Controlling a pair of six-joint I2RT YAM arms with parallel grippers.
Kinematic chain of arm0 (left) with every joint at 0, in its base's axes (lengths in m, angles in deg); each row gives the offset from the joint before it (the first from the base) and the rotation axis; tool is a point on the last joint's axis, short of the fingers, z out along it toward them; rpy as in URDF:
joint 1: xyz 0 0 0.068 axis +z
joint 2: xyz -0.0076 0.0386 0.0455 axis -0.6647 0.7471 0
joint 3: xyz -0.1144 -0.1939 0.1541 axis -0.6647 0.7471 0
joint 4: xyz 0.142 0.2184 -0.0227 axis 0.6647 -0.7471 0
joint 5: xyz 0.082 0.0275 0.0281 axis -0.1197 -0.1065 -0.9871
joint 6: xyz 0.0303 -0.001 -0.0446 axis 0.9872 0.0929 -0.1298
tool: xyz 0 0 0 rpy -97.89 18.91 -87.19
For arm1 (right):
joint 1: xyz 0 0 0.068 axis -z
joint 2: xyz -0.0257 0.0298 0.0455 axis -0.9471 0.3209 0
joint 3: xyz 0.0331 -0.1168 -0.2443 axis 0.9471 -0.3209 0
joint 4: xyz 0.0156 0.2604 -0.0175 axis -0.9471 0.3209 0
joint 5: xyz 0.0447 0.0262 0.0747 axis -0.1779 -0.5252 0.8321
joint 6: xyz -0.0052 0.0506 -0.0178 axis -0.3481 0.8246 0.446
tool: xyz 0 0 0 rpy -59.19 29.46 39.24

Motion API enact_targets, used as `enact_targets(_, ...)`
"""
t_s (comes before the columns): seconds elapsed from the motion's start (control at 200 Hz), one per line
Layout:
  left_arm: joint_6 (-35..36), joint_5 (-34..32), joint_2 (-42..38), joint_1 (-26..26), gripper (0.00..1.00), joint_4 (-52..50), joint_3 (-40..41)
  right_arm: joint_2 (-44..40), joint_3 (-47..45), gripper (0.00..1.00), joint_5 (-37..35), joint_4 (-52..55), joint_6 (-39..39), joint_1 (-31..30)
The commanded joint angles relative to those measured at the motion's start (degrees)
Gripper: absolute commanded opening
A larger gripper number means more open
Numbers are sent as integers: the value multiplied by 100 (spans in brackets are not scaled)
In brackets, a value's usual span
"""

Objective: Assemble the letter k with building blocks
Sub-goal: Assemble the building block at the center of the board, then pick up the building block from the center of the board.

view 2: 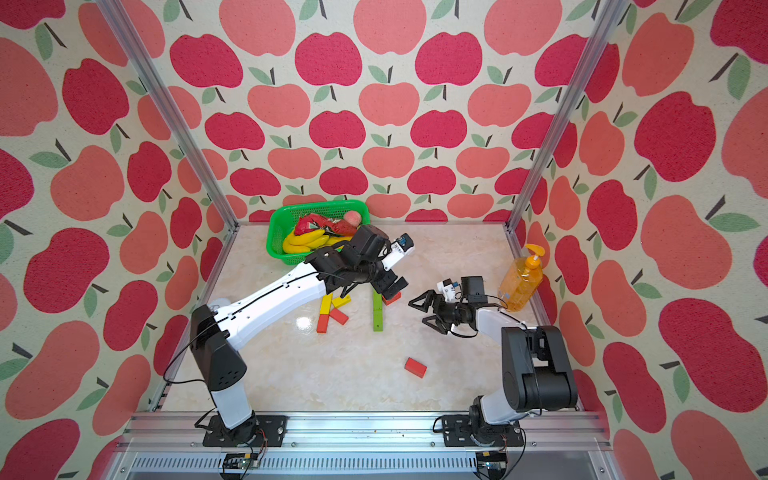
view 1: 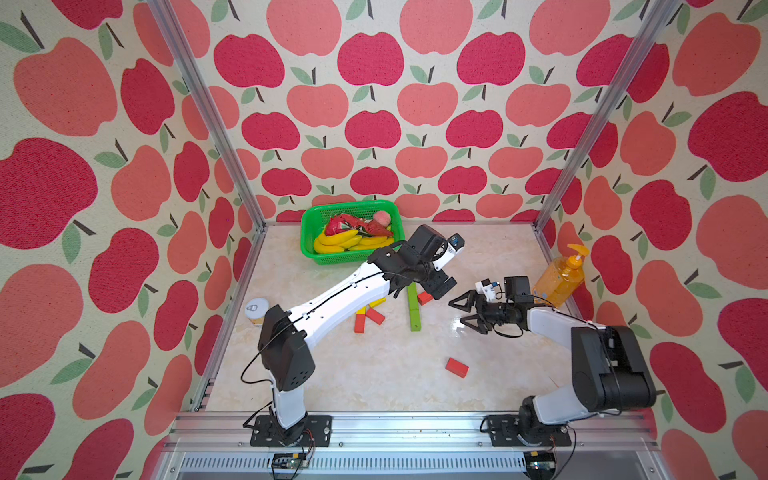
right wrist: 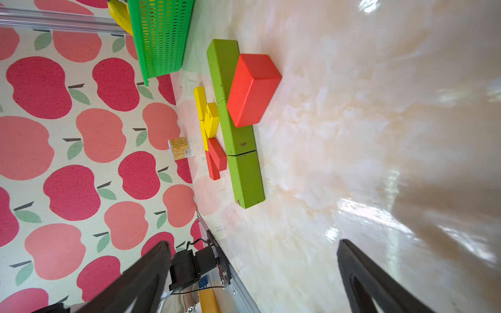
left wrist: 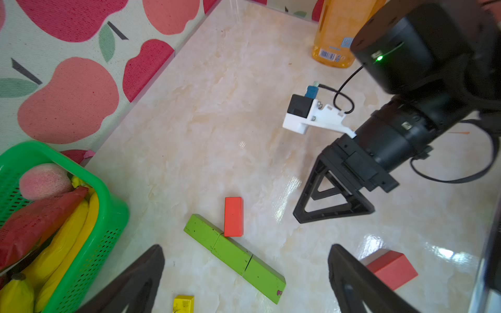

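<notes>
Now the left end effector (view 1: 441, 287) hangs wide open and holds nothing, near the far end of three green blocks (view 1: 414, 309). They lie end to end in a straight line on the tabletop (view 1: 374, 382), running from 12 to 6 o'clock. One red block (view 1: 424, 297) touches the line at 2 o'clock. Yellow blocks (view 1: 377, 302) and two more red blocks (view 1: 375, 316) lie in a small k shape at 9 o'clock. Another red block (view 1: 456, 367) lies alone at 5 o'clock. The right end effector (view 1: 456, 312) hovers at 3 o'clock, open and empty.
</notes>
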Motion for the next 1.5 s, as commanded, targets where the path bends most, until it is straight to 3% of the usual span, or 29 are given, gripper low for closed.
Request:
enact_targets(0.0, -968, 921, -541, 152, 98, 614, 1251, -156, 139, 99, -367, 237, -300, -34)
enact_targets(0.14, -2086, 1385, -1502, 149, 98, 900, 2826, -602, 103, 99, -753, 341, -667, -208)
enact_targets(0.3, -3364, 1197, -2856, 139, 98, 1299, 4593, -1090, 454, 99, -1631, 1357, -1711, -1280)
enact_targets(0.4, -3737, 896, -3415, 110, 98, 1414, 5354, -1297, 630, 99, -2555, 1801, -2359, -2068)
enact_targets(0.495, -3920, 708, -3616, 99, 98, 1522, 5786, -1384, 744, 99, -2865, 2029, -2609, -2376)
enact_targets(0.675, -4043, 500, -3832, 78, 98, 1373, 5988, -1022, 1249, 99, -3565, 2933, -3292, -2497)
enact_targets(0.83, -4081, 440, -3808, 69, 98, 1475, 6186, -1043, 1307, 99, -4581, 2812, -3842, -2733)
enact_targets(0.99, -4091, 394, -3781, 78, 98, 1355, 6226, -895, 1673, 99, -4147, 3108, -4897, -2838)
enact_targets(1.07, -4016, 351, -3811, 78, 98, 1302, 6212, -760, 1505, 99, -4605, 2869, -5387, -2958)
enact_targets(1.251, -3927, 220, -3834, 112, 98, 1138, 6223, -428, 1524, 99, -5408, 3405, -5597, -3017)
enact_targets(1.351, -3871, 188, -3846, 152, 98, 1049, 6208, -466, 1520, 99, -5280, 4109, -5646, -3424)
enact_targets(1.436, -3794, 145, -3851, 174, 98, 986, 6172, -521, 1414, 99, -5830, 4544, -5749, -3847)
enact_targets(1.496, -3761, 115, -3849, 192, 98, 995, 6189, -663, 1281, 99, -5630, 4621, -5857, -4015)
